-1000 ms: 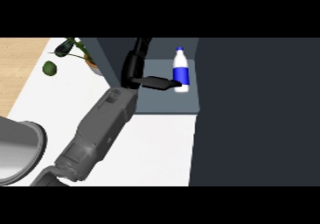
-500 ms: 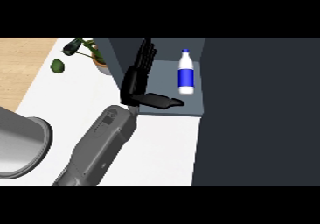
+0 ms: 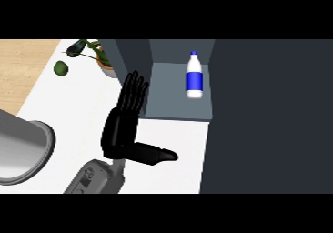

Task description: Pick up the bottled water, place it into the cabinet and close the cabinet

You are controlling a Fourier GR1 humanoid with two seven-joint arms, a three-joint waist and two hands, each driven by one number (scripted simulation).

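Note:
The bottled water (image 3: 194, 81), white with a blue label and blue cap, sits inside the open cabinet (image 3: 170, 102) on its grey floor, close to the right wall. My left hand (image 3: 123, 127) hovers over the white counter in front of the cabinet's left wall. It is open, fingers straight and pointing away from me, thumb stuck out to the right. It touches nothing and is well apart from the bottle. The right hand does not show.
A wide dark panel (image 3: 273, 113) fills the right side next to the cabinet opening. A potted plant (image 3: 95, 57) stands behind the cabinet's left wall. A large metal pot (image 3: 18, 152) sits at the left edge. Wooden floor (image 3: 21, 68) lies beyond the counter (image 3: 176, 150).
The left hand moved away from the bottle and drew back toward me, out of the cabinet, its fingers straightening. The bottle stays in the cabinet.

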